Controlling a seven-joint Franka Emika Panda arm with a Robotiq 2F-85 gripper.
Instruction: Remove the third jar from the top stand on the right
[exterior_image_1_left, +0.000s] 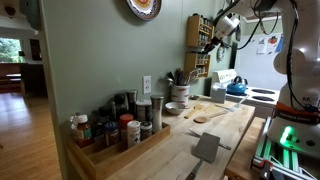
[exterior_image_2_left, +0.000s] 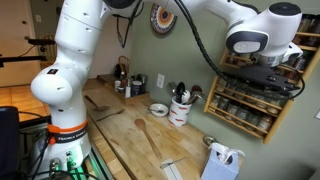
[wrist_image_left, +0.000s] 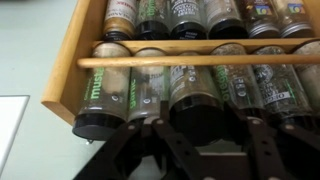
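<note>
Third jar (wrist_image_left: 190, 95), top stand (wrist_image_left: 62, 60): being held by closed jaws, grasped; next move likely calling for withdrawing outward.

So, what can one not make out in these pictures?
- Wrist view: some labels of the jars are blurred and unreadable.
- Wrist view: the gripper blends into the dark lids; open or shut, I cannot tell.
- Exterior view: the rack is too small to count its jars.
- Exterior view: the arm hides the rack's top shelf.
</note>
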